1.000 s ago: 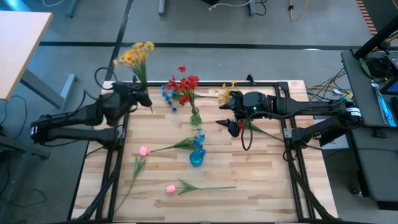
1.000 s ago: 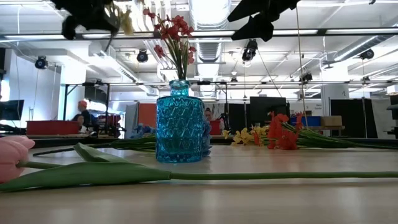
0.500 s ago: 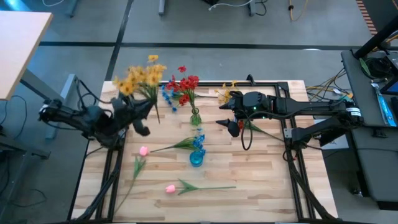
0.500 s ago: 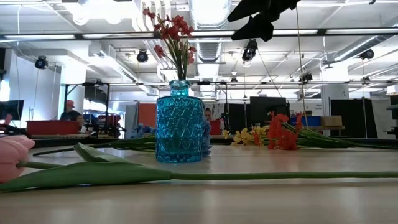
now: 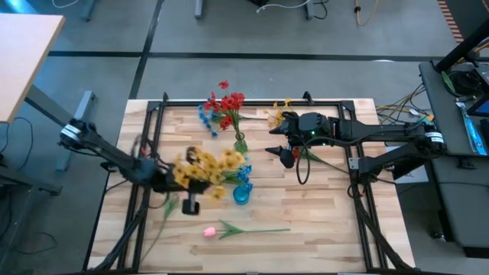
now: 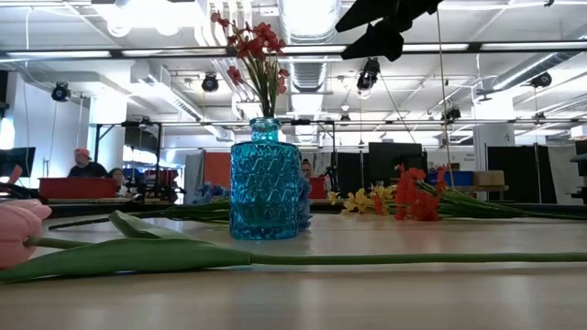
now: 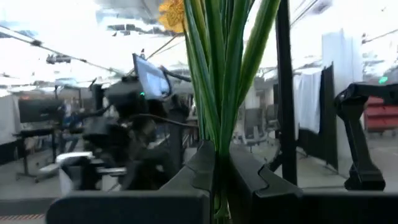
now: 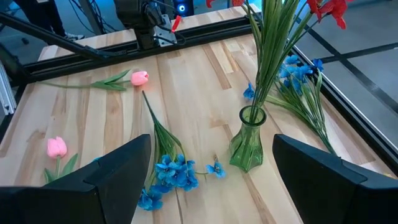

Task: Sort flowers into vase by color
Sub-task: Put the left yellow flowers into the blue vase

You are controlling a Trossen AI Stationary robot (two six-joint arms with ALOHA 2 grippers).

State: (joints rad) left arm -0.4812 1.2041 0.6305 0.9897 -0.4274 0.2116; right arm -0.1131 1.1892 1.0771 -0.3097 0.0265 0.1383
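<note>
Nearest the front edge of the worktop (image 5: 321,244) a pink tulip (image 5: 208,231) lies flat, stem running toward the right side. Just behind it the left gripper (image 5: 183,200) hangs over the left-centre of the worktop, clamped shut on a yellow spray (image 5: 208,166); the left wrist view shows the green stems (image 7: 221,93) pinched between its fingers (image 7: 186,180). The yellow blossoms sit just left of the blue vase (image 5: 241,193), overlapping the spot beside it. The blue vase stands upright near the worktop's middle, with blue flowers (image 5: 244,173) lying against it. A second pink tulip (image 8: 140,78) lies flat on the left half, only its head hidden under the left gripper and yellow spray from above. Farther back the green glass vase (image 5: 240,143) stands upright holding red flowers (image 5: 227,104). More blue flowers (image 5: 205,116) lie on the worktop left of it near the back edge. The right gripper (image 5: 283,150) hovers over the right-centre, jaws wide apart, holding nothing. Yellow flowers (image 5: 276,113) lie behind it near the back edge.
</note>
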